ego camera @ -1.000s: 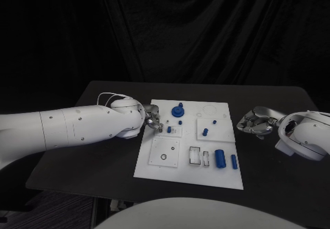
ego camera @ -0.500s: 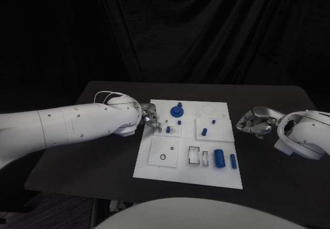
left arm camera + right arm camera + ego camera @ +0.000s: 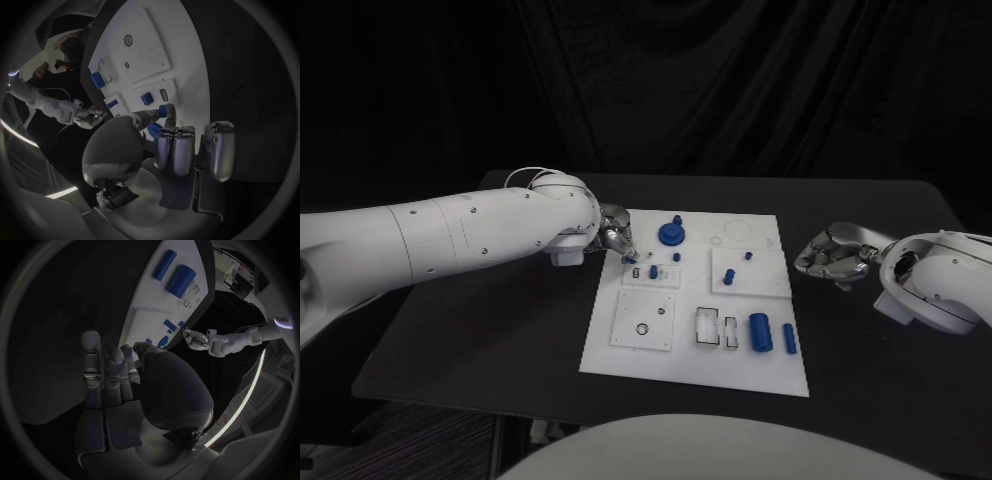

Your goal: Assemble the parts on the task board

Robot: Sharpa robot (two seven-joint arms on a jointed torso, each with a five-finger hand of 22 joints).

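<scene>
left hand (image 3: 615, 240) pinches blue part (image 3: 169, 111) over task board (image 3: 625, 350) | right hand (image 3: 829, 256) curled, holding nothing

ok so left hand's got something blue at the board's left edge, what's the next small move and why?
Probably carry the small blue part a little inward over the task board and line it up above a free socket. The left hand pinches the part at its fingertips, lifted over the board's left edge, not yet seated. The right hand rests off the board's right edge, holding nothing.
</scene>
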